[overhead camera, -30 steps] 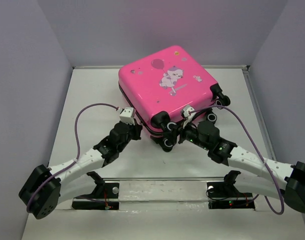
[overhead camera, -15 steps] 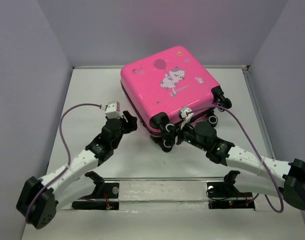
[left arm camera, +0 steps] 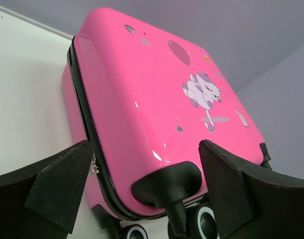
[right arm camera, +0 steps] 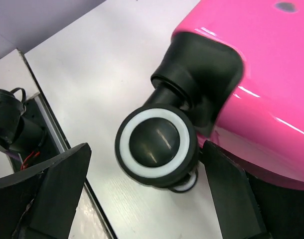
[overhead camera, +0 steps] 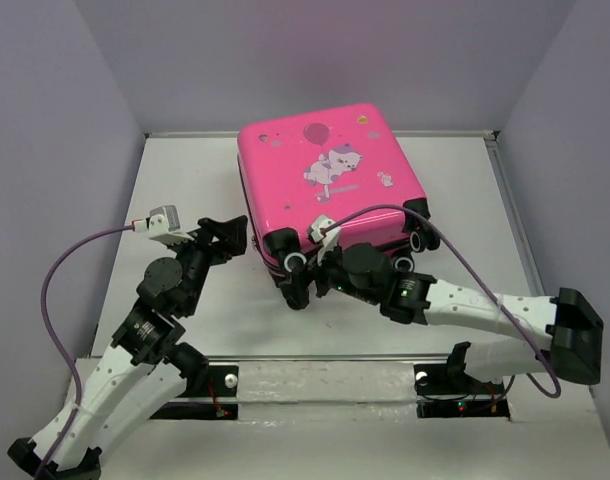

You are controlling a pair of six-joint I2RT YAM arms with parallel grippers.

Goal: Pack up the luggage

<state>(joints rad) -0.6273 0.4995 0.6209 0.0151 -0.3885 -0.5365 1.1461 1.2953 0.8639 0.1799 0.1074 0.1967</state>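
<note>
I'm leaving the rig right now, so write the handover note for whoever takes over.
Left pincer: open, empty, just off the left side of the suitcase, not touching it.
Right pincer: open, fingers either side of a near-corner wheel, not clamped on it.
Suitcase: lying flat on the table, shell shut, wheels toward the arms.
Done: lid is down.
Left: the views do not show whether the zipper is fully closed; check that before finishing.

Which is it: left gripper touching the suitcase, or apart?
Cannot tell. In the left wrist view the left gripper frames the suitcase corner, open, with neither gap nor contact plain.
</note>
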